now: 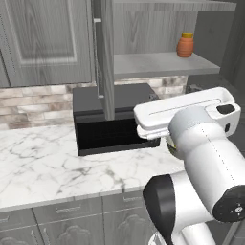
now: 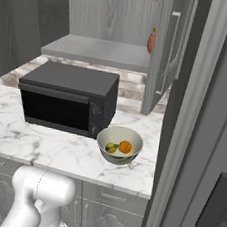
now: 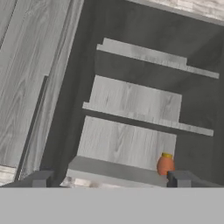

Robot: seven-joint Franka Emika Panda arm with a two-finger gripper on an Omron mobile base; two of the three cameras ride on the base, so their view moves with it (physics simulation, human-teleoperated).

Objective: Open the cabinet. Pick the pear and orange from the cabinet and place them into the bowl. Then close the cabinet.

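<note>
Gripper [image 3: 109, 179] with its two dark fingertips [image 3: 41, 178] set wide apart and nothing between them, facing the open interior of the cabinet [image 3: 131, 100]; in the left base view the fingers themselves are hidden behind the arm's white wrist housing, so their spread cannot be read there. Beyond the tips, the grey inner shelves rise in tiers, and a terracotta jar [image 3: 165, 164] with a yellow lid stands upright on the lowest shelf near its front edge, close to the right fingertip. The cabinet's left door [image 1: 104, 57] stands swung out, seen edge-on in the left base view, where it covers part of the black microwave [image 1: 115, 119]; the right door [image 2: 166, 46] is also swung open and hides most of the jar in the right base view. The bowl [image 2: 119, 145] sits on the white marble counter [image 2: 55, 149] just beside the microwave's right front corner, holding the pear [image 2: 111, 147] and the orange [image 2: 125, 146] side by side; in the left base view the arm conceals it. A brick backsplash [image 1: 33, 103] runs behind the counter, drawer-fronted base cabinets [image 1: 67, 220] below. A tall grey panel [image 2: 195, 120] bounds the counter's right end, leaving a narrow strip of bare marble beside the bowl.
</note>
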